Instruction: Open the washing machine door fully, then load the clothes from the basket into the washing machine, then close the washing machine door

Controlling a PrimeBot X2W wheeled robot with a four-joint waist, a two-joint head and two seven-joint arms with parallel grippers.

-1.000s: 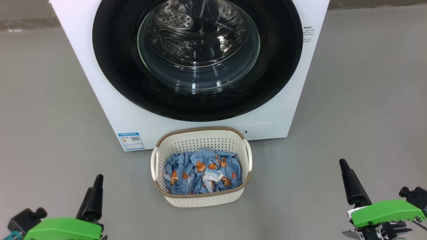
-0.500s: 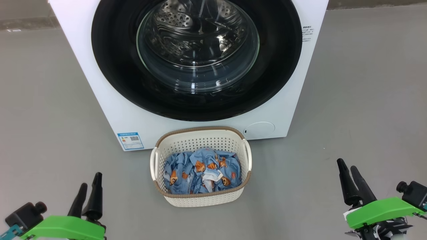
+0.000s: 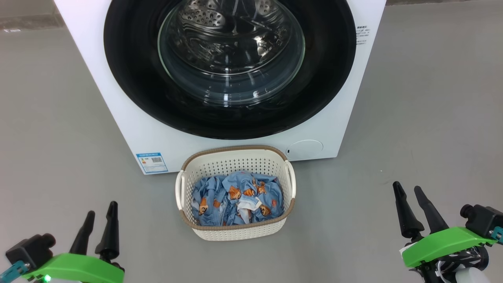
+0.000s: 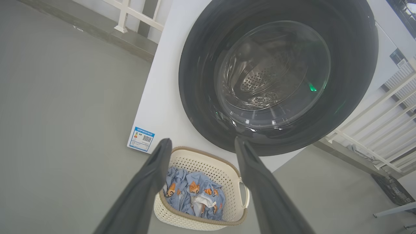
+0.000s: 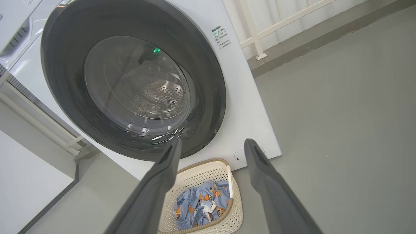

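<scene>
Smooth grey floor (image 3: 51, 118), round-cornered perforated basket (image 3: 235, 234)

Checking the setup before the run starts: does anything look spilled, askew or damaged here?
Nothing stands out. The washing machine door is shut, the basket stands upright on the floor just in front of the washing machine, and the clothes lie crumpled but wholly inside it.

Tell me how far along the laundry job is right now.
Nothing looks done: the washing machine door sits shut on the washing machine. Nothing is in hand: the left gripper and right gripper hang open and empty, apart from the basket. To do: open the door, load the clothes lying in the basket, close it.
</scene>
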